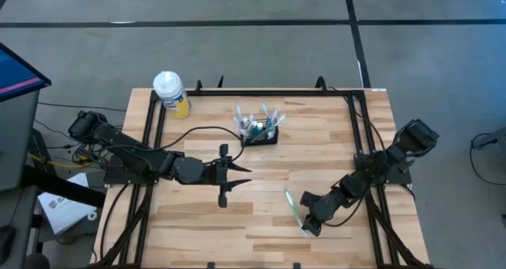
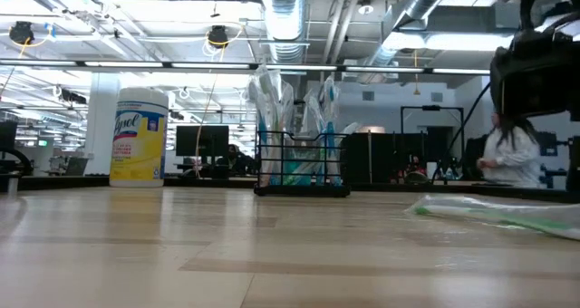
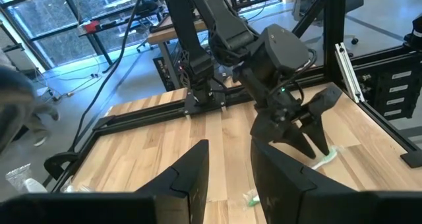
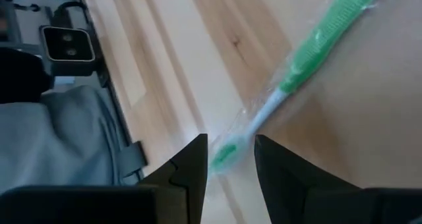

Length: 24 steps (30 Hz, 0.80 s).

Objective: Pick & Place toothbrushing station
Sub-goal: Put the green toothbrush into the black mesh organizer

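Observation:
The toothbrushing station (image 1: 259,131) is a small black wire-mesh holder standing on its base at the table's far middle, with wrapped toothbrushes upright in it (image 2: 301,168). A green-and-white toothbrush (image 4: 310,49) in clear wrap lies flat on the table near the right front (image 1: 294,209). My right gripper (image 4: 231,148) is open and slants down over it, a finger on either side of one end of the toothbrush, which it does not visibly touch. My left gripper (image 1: 241,176) is open and holds nothing, hovering above the table's middle and pointing toward the right arm.
A white-capped yellow wipes canister (image 1: 171,93) stands at the far left corner (image 2: 138,136). Black frame rails (image 1: 253,92) run along the table's edges. Bare wood lies between the holder and the toothbrush. A person (image 2: 512,154) shows in the room beyond.

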{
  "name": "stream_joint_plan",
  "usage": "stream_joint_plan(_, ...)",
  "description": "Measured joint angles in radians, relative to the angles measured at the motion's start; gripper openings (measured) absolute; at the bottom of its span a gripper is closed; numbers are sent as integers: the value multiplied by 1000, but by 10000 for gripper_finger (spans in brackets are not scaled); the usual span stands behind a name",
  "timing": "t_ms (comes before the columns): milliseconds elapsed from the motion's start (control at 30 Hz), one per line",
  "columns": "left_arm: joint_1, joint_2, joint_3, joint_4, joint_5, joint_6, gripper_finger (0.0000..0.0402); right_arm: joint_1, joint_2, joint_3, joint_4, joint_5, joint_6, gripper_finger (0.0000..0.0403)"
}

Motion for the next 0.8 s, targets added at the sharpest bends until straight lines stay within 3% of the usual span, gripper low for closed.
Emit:
stream_joint_plan(300, 0, 0, 0, 0, 0, 0, 108, -10, 16, 0, -18, 1, 0, 111)
stream_joint_plan(433, 0, 0, 0, 0, 0, 0, 108, -15, 16, 0, -18, 2, 0, 78)
stream_joint_plan(567, 0, 0, 0, 0, 0, 0, 108, -22, 16, 0, -10, 3, -32, 13)
stream_joint_plan(800, 0, 0, 0, 0, 0, 0, 108, -28, 16, 12, -14, -2, -60, 2)
